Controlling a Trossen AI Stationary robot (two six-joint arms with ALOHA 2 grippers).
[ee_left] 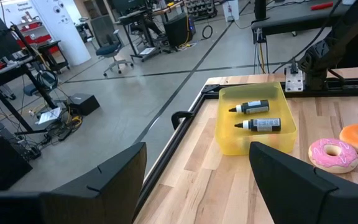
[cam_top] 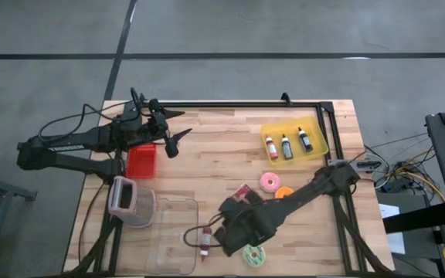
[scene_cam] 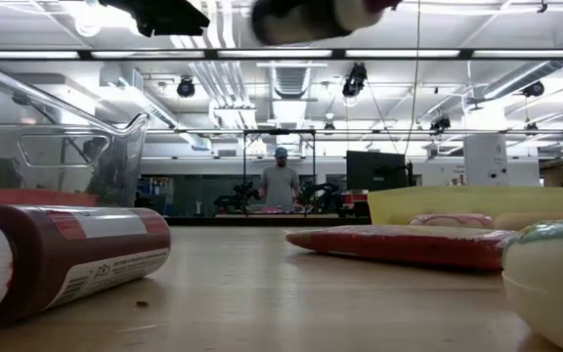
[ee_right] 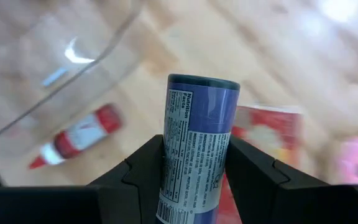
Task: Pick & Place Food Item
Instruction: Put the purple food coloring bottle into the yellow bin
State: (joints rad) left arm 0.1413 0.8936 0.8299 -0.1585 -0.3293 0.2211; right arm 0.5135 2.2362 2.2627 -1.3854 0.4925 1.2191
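Near the front edge of the table, we are holding our right gripper (ee_right: pixel 194 165) above the wood, its fingers clenched on a blue-labelled bottle (ee_right: pixel 197 140) that is standing up between them. Below it, in the right wrist view, a red bottle with a white label (ee_right: pixel 79 137) is lying on its side just beside the rim of a clear plastic container (cam_top: pixel 172 232); from above, that bottle (cam_top: pixel 205 245) is lying just off the container's right edge. A red packet (cam_top: pixel 241 192) is lying close by, and a green-and-white doughnut (cam_top: pixel 253 255) is sitting near the table's front edge. A pink doughnut (cam_top: pixel 270 182) and an orange doughnut (cam_top: pixel 284 192) are touching each other between our right arm and a yellow tray (cam_top: pixel 318 131), which is holding three small bottles. Our left gripper (cam_top: pixel 172 131) is waiting with its fingers spread wide and empty over the far left part of the table, beside a red basket (cam_top: pixel 140 161). A person is standing far back in the room.
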